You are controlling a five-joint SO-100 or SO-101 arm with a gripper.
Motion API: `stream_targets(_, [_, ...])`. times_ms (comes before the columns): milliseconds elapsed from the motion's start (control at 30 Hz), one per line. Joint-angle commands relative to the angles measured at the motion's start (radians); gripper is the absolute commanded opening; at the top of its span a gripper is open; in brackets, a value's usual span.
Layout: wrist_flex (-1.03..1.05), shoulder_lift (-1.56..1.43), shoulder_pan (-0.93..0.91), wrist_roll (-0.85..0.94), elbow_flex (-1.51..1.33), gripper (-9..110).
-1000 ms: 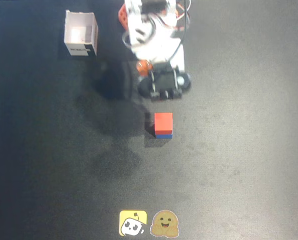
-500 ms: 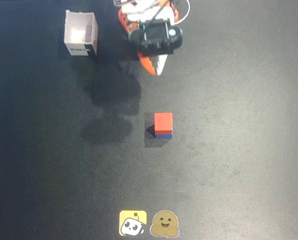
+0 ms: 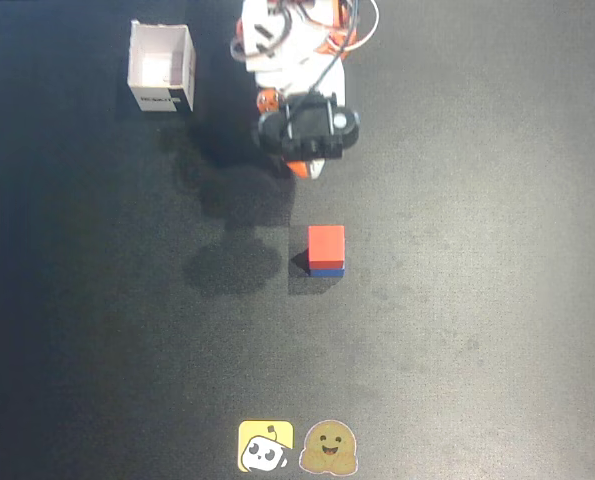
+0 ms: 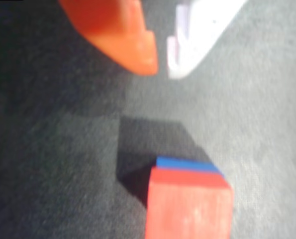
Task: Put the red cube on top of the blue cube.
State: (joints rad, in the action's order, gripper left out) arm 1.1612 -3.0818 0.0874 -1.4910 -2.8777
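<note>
A: While the arm is sitting at the twelve o'clock edge of the overhead view, what is lying on the table, largest item first?

B: The white box is standing open at about eleven o'clock, well apart from everything else. Two stickers are lying at six o'clock. Near the centre, the red cube is resting on top of the blue cube, of which only a thin blue strip is showing beneath the red face.

A: And the gripper?

B: It is hanging at twelve o'clock from the stack, clear of both cubes. In the wrist view the gripper is showing an orange finger and a white finger with only a narrow gap between their tips, and nothing is sitting in that gap.

A: How far along is the task looking?

B: Judging from the stack alone, the placement is appearing complete.

A: What could be going wrong from here?

B: In the wrist view the red cube is looking slightly offset on the blue cube, though blur is making this uncertain. Any sweep of the fingers toward six o'clock at table height would be knocking the upper cube off, since nothing is holding it but its own weight.
</note>
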Motion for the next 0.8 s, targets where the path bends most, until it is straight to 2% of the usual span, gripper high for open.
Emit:
stream_targets(0, [0.015,-0.011,-0.008,-0.038,0.005,0])
stream_targets(233, [0.107,-0.011,-0.023,-0.06,0.005,0])
stream_targets(767, [0.107,-0.011,-0.023,-0.029,0.005,0])
